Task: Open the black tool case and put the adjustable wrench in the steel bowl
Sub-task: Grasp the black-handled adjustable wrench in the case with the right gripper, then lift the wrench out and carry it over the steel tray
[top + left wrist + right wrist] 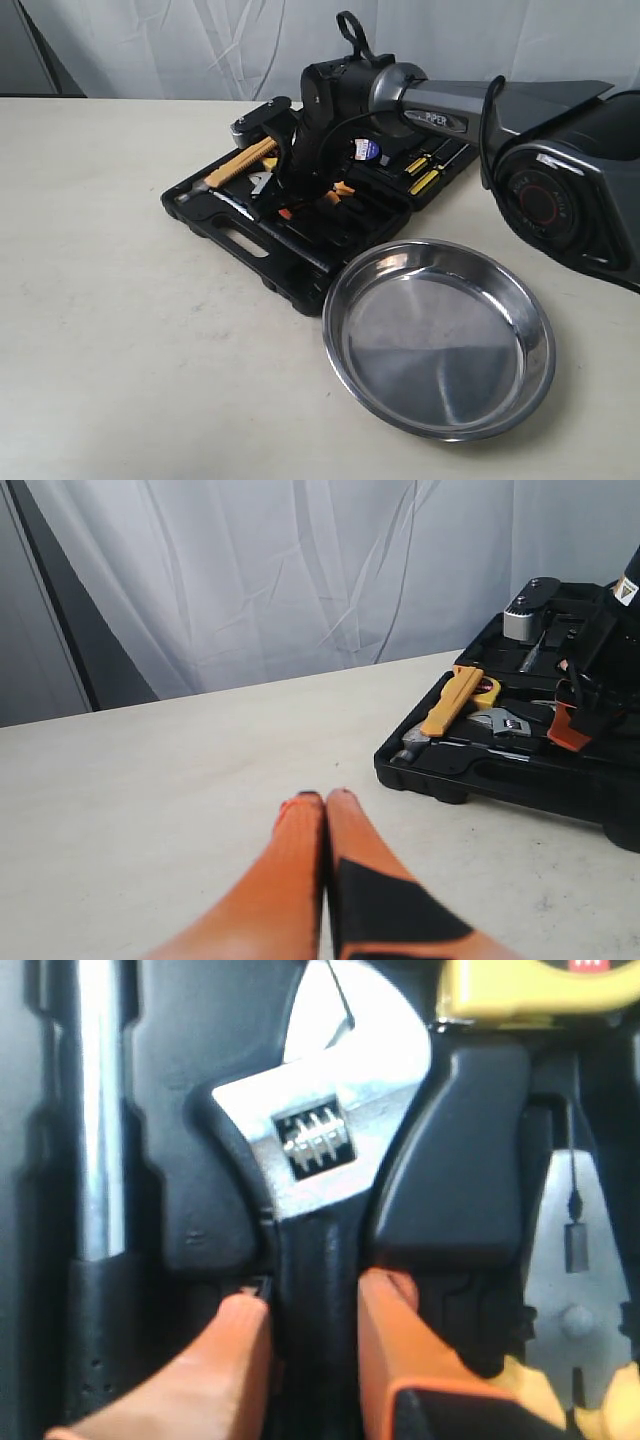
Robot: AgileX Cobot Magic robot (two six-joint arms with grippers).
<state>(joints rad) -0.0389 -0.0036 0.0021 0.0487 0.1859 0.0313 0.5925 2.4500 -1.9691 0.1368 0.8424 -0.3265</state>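
Observation:
The black tool case (pixel 236 237) lies open on the table, its tools in fitted slots. The adjustable wrench (pixel 315 1135) rests in its slot, silver head and thumbscrew in plain sight; its head also shows as adjustable wrench (pixel 262 182) and adjustable wrench (pixel 505 721). My right gripper (pixel 315 1295) reaches down into the case, with its orange fingers (pixel 235 1345) pressed on both sides of the black handle. The steel bowl (pixel 440 335) stands empty just in front of the case. My left gripper (pixel 325 798) hovers over bare table left of the case, shut with nothing in it.
A yellow-handled utility knife (pixel 240 162) lies in the case beside the wrench. Screwdrivers (pixel 425 170) sit at the case's far side. Close round the wrench are a chrome bar (pixel 100 1110), a yellow tape measure (pixel 540 985) and pliers (pixel 570 1290). A white curtain hangs behind the table.

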